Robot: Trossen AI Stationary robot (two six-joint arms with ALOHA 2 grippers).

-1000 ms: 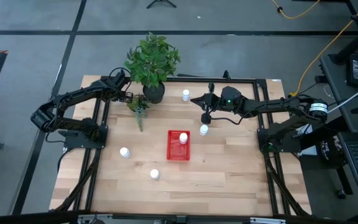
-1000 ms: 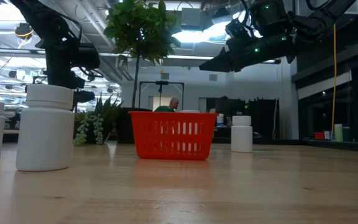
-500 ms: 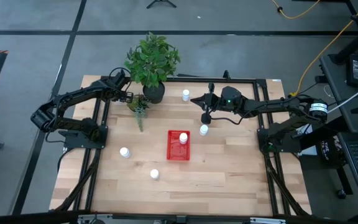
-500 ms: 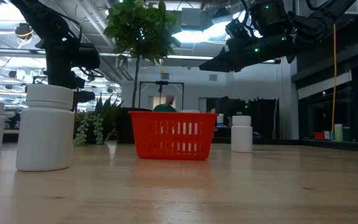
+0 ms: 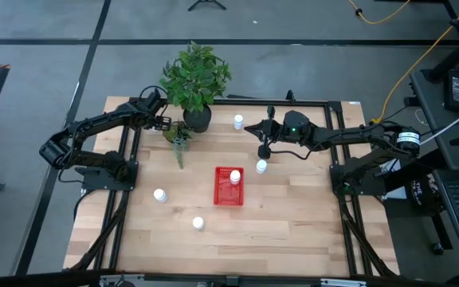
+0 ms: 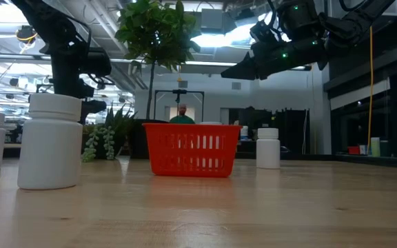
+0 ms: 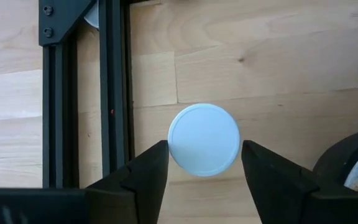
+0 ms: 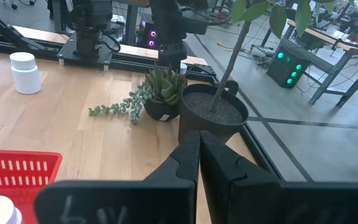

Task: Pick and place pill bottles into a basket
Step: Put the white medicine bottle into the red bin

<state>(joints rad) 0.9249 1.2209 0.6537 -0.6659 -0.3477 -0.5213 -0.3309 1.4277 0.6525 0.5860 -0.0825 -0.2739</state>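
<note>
While the left gripper (image 7: 204,165) hangs with fingers spread either side of a pill bottle (image 7: 204,139) at the table's far left, beside the dark pot (image 7: 353,162), contact is unconfirmed. A skewed descent could tip the bottle against the frame rail (image 7: 114,87). The right gripper (image 8: 199,163), fingers pressed together and empty, waits beyond the red basket (image 5: 229,186), which holds one bottle.

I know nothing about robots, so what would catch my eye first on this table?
Probably the red basket in the middle of the wooden table, with one white bottle already in it. Next, the leafy plant at the far edge. Beside it, the left claw hangs open over a white bottle cap, while the right claw, shut, hovers near two loose bottles.
</note>
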